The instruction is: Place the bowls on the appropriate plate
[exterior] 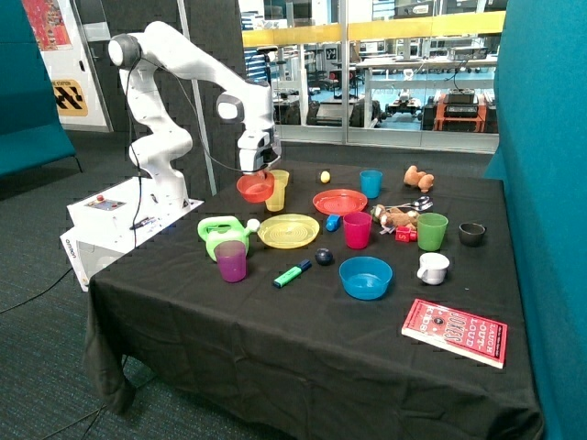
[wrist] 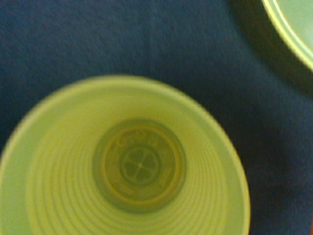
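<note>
— Bowl first: where was it?

— The red bowl (exterior: 254,190) hung just under the gripper (exterior: 257,174), left of centre in the outside view. It looked clear of the worktop (exterior: 275,348) and sat right beside the yellow cup (exterior: 278,192).

— And the fingers?

— They seemed clenched on the bowl's far rim. That was my reading from the way it dangled there with nothing under it; the pads themselves were hidden behind the bowl.

— Why carry it so high?

— Probably to clear the cup and the plate rims on the way across. The red plate (exterior: 339,202) lay empty near the middle of the frame, well apart from the bowl. By colour that was the likely home, so the placing looked not yet done.

— What did the wrist camera show?

— It looked straight down into the cup (wrist: 139,166). The wall was thin plastic, ringed with fine ridges, and the round base had a moulded clover mark. A curved edge of the yellow plate (wrist: 293,29) showed near the cup, over dark cloth. Neither bowl nor fingers appeared there.

— How about materials?

— The bowl was smooth, glossy, shallow plastic, light enough for a rim pinch. The yellow plate (exterior: 288,231) was wide, with a ribbed border. Soft black cloth covered the worktop, so nothing would slide far on it.
</note>
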Tool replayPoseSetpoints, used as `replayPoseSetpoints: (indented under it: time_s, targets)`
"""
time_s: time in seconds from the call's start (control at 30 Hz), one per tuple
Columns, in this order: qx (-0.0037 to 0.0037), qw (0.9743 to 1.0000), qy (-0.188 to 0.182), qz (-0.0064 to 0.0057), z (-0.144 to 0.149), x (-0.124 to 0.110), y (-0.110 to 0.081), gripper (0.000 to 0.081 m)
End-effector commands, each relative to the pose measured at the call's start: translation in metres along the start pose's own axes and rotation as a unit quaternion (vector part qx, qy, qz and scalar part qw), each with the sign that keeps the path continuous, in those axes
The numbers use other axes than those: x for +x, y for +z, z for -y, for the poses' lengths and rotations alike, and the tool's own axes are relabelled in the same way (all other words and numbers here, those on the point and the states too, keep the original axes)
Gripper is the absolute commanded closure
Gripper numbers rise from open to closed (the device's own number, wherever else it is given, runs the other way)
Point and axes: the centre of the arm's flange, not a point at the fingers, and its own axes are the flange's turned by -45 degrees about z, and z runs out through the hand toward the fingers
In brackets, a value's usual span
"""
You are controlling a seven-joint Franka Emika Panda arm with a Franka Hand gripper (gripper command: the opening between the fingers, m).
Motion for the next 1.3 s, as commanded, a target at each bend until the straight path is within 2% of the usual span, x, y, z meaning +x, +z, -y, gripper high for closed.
replayPoseSetpoints:
  time_s: [0.0,0.23,0.5,0.77,1.03,1.07,1.27]
  targets:
    - [-0.00077,0.9996,-0.028,0.0009,0.003,0.022,-0.014,0.0808]
    - [-0.00075,0.9987,-0.050,0.0010,0.011,0.029,-0.015,0.0808]
    - [-0.00071,0.9964,-0.084,0.0010,0.038,0.048,-0.017,0.0808]
    - [-0.00070,0.9948,-0.102,0.0010,0.055,0.060,-0.018,0.0808]
    - [-0.00067,0.9919,-0.127,0.0010,0.076,0.074,-0.015,0.0808]
    - [-0.00066,0.9905,-0.138,0.0010,0.083,0.078,-0.014,0.0808]
    - [-0.00064,0.9882,-0.153,0.0010,0.102,0.091,-0.009,0.0808]
